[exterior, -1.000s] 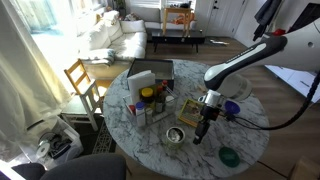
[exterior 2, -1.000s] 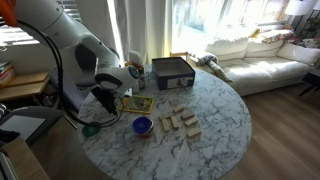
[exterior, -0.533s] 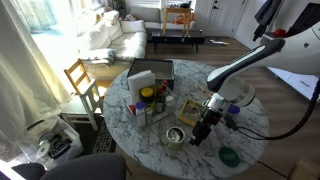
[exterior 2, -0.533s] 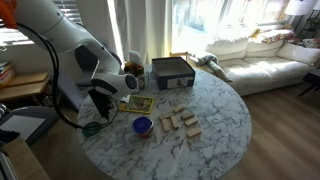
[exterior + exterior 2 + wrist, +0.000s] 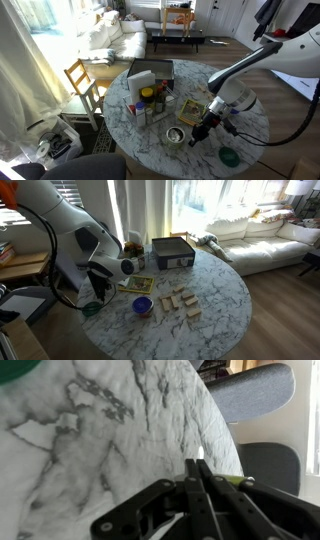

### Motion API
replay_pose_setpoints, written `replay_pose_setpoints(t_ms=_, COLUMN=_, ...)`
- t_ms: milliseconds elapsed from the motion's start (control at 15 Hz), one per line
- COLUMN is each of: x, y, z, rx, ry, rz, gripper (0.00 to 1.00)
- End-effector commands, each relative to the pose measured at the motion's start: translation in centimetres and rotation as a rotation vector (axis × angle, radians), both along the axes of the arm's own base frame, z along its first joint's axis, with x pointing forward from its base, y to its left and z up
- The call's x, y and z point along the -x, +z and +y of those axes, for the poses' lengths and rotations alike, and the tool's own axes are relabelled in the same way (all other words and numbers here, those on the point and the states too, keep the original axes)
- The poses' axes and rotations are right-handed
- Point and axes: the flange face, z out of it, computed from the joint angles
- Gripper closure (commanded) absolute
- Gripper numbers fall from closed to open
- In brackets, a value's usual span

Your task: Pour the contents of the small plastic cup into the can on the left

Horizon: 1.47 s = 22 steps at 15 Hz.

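Your gripper (image 5: 198,139) hangs low over the marble table (image 5: 140,142). In the wrist view its fingers (image 5: 190,485) are pressed together with nothing between them. The can (image 5: 175,136) stands upright just beside the gripper, at its 9 o'clock. The green disc (image 5: 229,156) lies at its 4 o'clock, near the table's edge. In an exterior view the small blue cup (image 5: 142,305) sits on the table at the arm's 3 o'clock.
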Motion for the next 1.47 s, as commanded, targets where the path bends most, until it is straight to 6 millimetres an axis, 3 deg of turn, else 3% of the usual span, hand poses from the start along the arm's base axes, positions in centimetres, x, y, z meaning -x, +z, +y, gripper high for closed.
replay_pose_setpoints(t_ms=0, x=0.6, y=-0.4, z=-0.2, rx=0.021, ry=-0.033, rz=-0.002, gripper=1.00)
replay_pose_setpoints(t_ms=200, x=0.5, y=0.2, z=-0.7, rx=0.036, ry=-0.029, rz=-0.005, gripper=1.00)
replay_pose_setpoints(t_ms=267, x=0.5, y=0.3, z=-0.9, rx=0.037, ry=-0.033, rz=-0.003, gripper=0.93)
replay_pose_setpoints(t_ms=333, x=0.6, y=0.4, z=-1.0, rx=0.042, ry=-0.040, rz=0.003, gripper=0.73)
replay_pose_setpoints(t_ms=1000, x=2.9, y=-0.9, z=0.4, rx=-0.032, ry=-0.300, rz=0.074, gripper=0.01)
replay_pose_setpoints(t_ms=1133, x=3.0, y=-1.0, z=0.5, rx=-0.046, ry=-0.360, rz=0.073, gripper=0.30)
replay_pose_setpoints(t_ms=1400, x=3.5, y=-1.5, z=0.6, rx=-0.068, ry=-0.436, rz=0.090, gripper=0.60)
